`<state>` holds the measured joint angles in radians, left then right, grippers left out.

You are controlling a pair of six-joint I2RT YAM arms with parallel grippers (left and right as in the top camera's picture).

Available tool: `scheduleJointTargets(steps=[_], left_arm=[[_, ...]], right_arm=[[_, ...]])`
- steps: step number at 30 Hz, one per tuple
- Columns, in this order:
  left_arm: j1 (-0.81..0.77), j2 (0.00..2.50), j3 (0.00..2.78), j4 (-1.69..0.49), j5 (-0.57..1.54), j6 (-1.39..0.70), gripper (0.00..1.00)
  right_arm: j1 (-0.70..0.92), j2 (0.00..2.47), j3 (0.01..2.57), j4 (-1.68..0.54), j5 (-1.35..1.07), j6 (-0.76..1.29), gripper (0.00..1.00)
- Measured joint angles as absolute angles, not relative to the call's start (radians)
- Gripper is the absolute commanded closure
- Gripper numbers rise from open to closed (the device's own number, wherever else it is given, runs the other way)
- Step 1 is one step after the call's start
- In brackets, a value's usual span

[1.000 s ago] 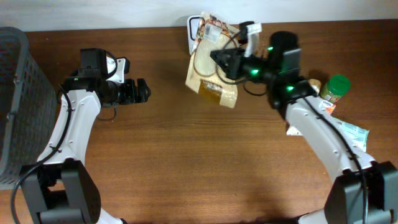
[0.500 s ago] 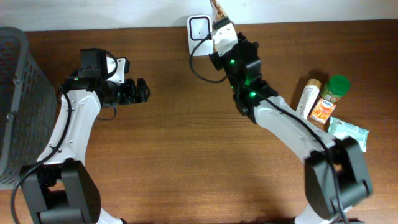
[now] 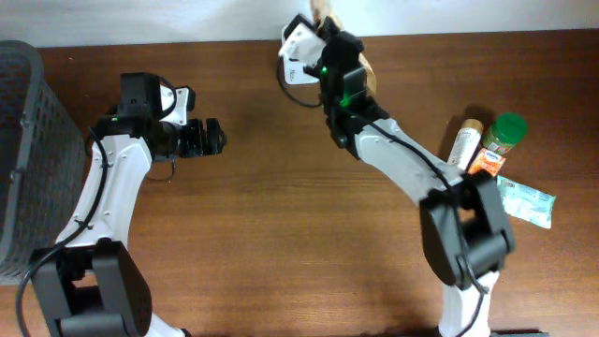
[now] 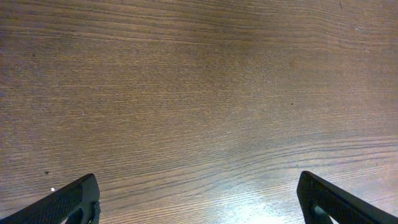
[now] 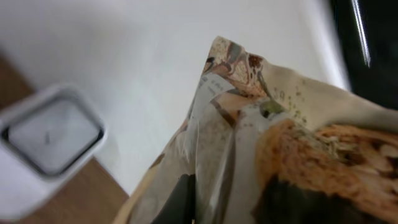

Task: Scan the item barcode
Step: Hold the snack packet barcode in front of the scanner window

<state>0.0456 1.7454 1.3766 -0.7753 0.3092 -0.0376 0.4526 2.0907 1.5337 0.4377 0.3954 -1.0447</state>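
Observation:
The item is a tan printed snack bag (image 5: 280, 143), held up in my right gripper (image 5: 236, 208), whose jaws are shut on its lower part. From overhead the right gripper (image 3: 328, 42) is at the table's back edge, and only bits of the snack bag (image 3: 324, 9) show around it. The white barcode scanner (image 3: 296, 42) stands just left of the gripper. In the right wrist view the scanner (image 5: 50, 134) has its dark window facing up, and the bag hangs right of it before the white wall. My left gripper (image 3: 213, 138) is open over bare wood, far to the left; its fingers (image 4: 74, 202) hold nothing.
A grey basket (image 3: 23, 159) stands at the table's left edge. At the right lie a green-lidded jar (image 3: 508, 131), a pale bottle (image 3: 465, 140), an orange packet (image 3: 485, 164) and a white-green packet (image 3: 524, 201).
My right arm has swung the bag from the table's back middle toward the back wall, turning it on edge beside the scanner. The left arm has stayed still.

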Motion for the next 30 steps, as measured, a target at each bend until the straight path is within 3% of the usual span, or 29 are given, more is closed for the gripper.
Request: scheduleJointTargets(steps=[6,20,30], left_arm=[[0.046,1.745,1.377,-0.775,0.309,-0.038,0.01],[0.046,1.745,1.377,-0.775,0.309,-0.038,0.01],[0.046,1.745,1.377,-0.775,0.309,-0.038,0.01]], right_arm=[[0.453,2.228,1.533,0.570,0.358,-1.277,0.96],[0.453,2.312,1.556,0.584,0.312,-1.651,0.96],[0.447,2.312,1.636,0.585,0.282,-1.709,0.96]])
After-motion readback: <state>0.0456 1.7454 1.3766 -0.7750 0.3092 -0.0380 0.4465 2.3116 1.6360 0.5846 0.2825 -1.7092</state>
